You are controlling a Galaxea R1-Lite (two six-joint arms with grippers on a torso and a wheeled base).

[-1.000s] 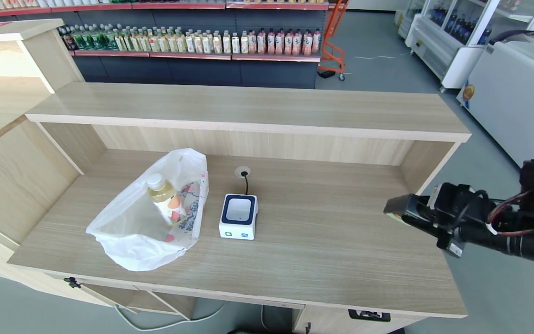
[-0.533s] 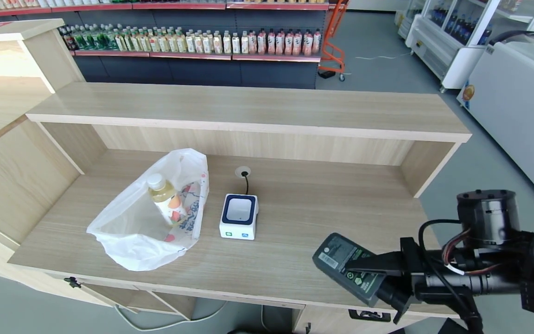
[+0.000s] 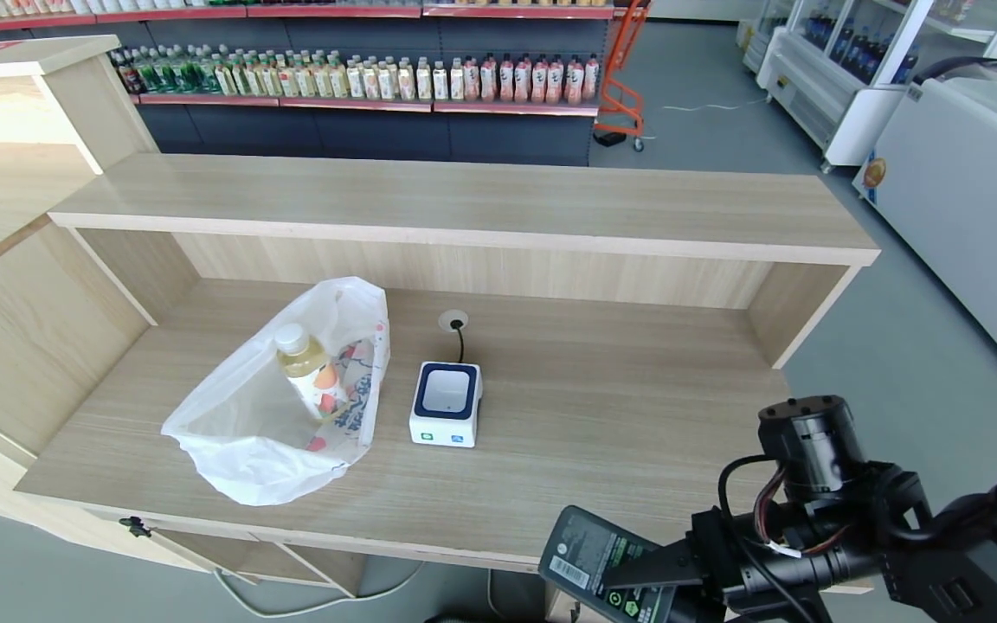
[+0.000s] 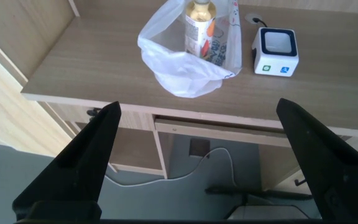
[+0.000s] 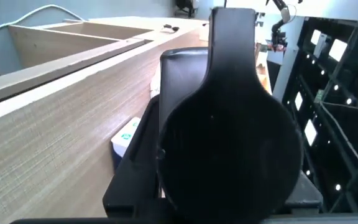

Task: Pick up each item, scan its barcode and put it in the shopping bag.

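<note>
A dark flat packet (image 3: 595,561) with a white barcode label is held over the counter's front edge at the lower right, with my right gripper (image 3: 637,575) shut on it. In the right wrist view the packet (image 5: 229,149) is a black mass close to the lens. The white shopping bag (image 3: 265,424) lies open on the counter's left part, holding a tea bottle (image 3: 306,368). The white scanner (image 3: 447,402) stands just right of the bag. My left gripper (image 4: 197,168) hangs open above and in front of the counter's front edge, facing the bag (image 4: 185,65) and the scanner (image 4: 277,50).
The wooden counter (image 3: 602,407) has a raised back shelf (image 3: 464,203) and side walls. A cable runs from the scanner to a grommet (image 3: 453,321). Drink shelves (image 3: 360,78) and freezers (image 3: 948,164) stand behind on the shop floor.
My right arm has swung down and leftward from beside the counter's right end to its front edge, carrying the packet and turning its barcode side up. Bag, bottle and scanner stayed put.
</note>
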